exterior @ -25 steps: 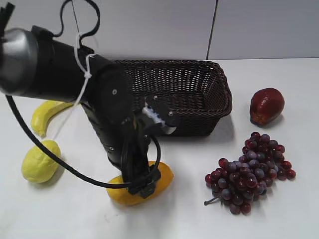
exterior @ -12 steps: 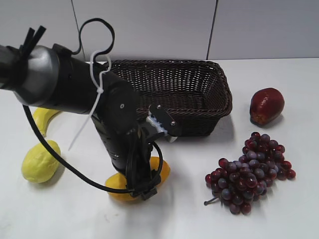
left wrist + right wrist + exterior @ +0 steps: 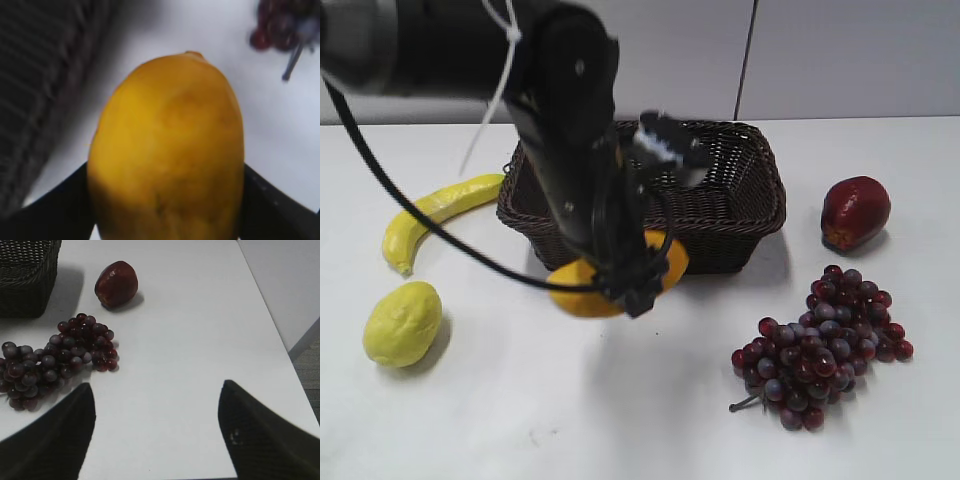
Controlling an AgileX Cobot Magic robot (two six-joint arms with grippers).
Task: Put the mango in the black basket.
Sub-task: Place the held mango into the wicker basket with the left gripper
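My left gripper (image 3: 630,280) is shut on the orange-yellow mango (image 3: 582,290) and holds it in the air, just in front of the near wall of the black basket (image 3: 740,215). In the left wrist view the mango (image 3: 167,150) fills the frame between the two dark fingers (image 3: 55,210), with the basket's woven wall (image 3: 40,80) at the left. My right gripper (image 3: 157,390) is open and empty over bare table. It does not show in the exterior view.
A pale yellow lemon-like fruit (image 3: 402,322) and a banana (image 3: 430,212) lie at the left. A bunch of dark grapes (image 3: 825,345) and a dark red fruit (image 3: 854,211) lie at the right; both also show in the right wrist view, grapes (image 3: 55,357) and red fruit (image 3: 116,283).
My left gripper has lifted the mango off the table and carried it up and back toward the basket. The arm has swung upward. The other fruits have not moved.
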